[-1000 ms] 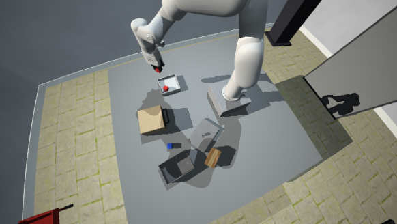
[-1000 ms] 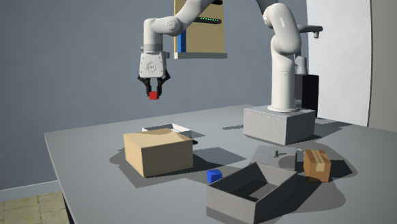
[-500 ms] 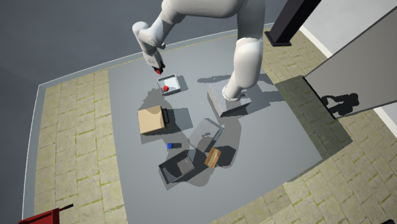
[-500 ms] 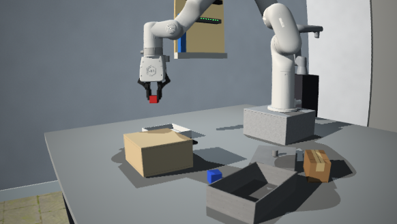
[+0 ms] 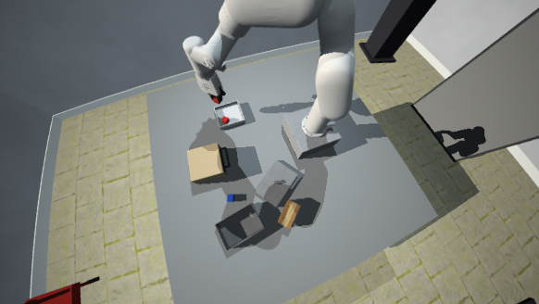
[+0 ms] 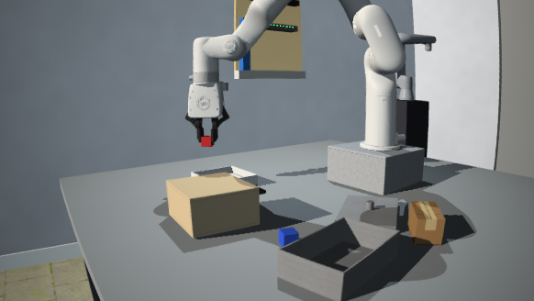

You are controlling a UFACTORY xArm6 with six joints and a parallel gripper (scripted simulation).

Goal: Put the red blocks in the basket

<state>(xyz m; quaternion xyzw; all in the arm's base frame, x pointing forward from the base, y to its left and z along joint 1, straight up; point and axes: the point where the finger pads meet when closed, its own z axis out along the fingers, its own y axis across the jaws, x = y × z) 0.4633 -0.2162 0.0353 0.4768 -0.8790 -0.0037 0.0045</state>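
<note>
Jaws around red block (image 6: 206,141)

Nothing readable on me or around me

My white gripper housing (image 6: 205,103) carries a faint round emblem on its face, but I cannot make out any letters in it. The brown cardboard box (image 6: 426,222) shows only a paler tape strip, no print. The tan wall panel behind my arm (image 6: 275,41) bears a row of green lights, not characters.
</note>
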